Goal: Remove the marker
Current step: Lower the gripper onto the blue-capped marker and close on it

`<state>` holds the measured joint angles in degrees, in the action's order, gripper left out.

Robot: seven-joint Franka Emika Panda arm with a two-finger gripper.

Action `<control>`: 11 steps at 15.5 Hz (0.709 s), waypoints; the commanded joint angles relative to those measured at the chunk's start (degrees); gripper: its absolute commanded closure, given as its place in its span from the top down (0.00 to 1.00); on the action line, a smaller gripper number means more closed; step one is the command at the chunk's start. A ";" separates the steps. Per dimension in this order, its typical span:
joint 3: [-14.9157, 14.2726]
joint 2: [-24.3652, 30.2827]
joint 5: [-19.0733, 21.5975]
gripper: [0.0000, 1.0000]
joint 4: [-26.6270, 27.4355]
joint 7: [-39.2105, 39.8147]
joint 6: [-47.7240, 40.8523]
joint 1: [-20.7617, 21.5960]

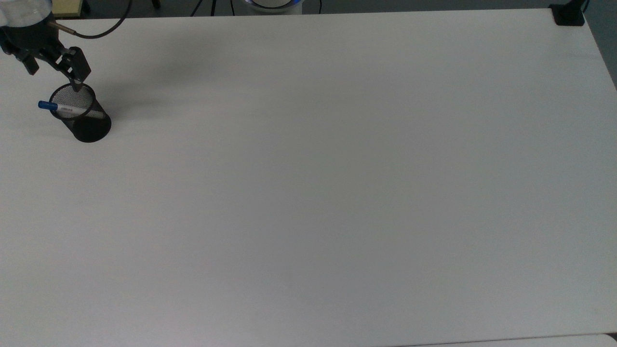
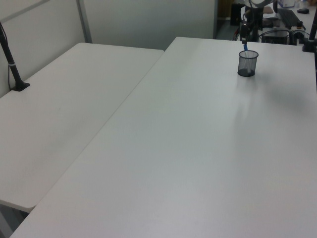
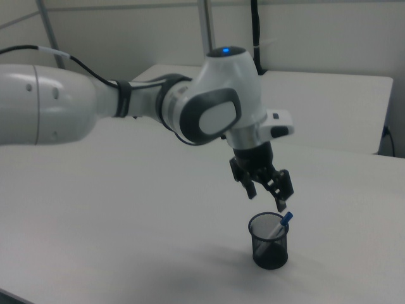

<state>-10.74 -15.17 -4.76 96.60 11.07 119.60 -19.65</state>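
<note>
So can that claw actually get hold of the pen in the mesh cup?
Probably yes: the gripper hangs open just above the marker, whose blue cap pokes over the mesh cup's rim, with nothing between.
</note>
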 commanded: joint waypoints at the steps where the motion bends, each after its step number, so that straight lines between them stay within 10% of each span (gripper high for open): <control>1: -0.25 -2.67 0.10 0.85 0.87 1.42 5.99 -0.65; 11: -0.69 -4.78 0.10 0.48 2.45 3.00 12.85 -1.27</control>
<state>-10.79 -19.67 -4.76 97.41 12.17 129.32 -21.01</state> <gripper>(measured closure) 0.414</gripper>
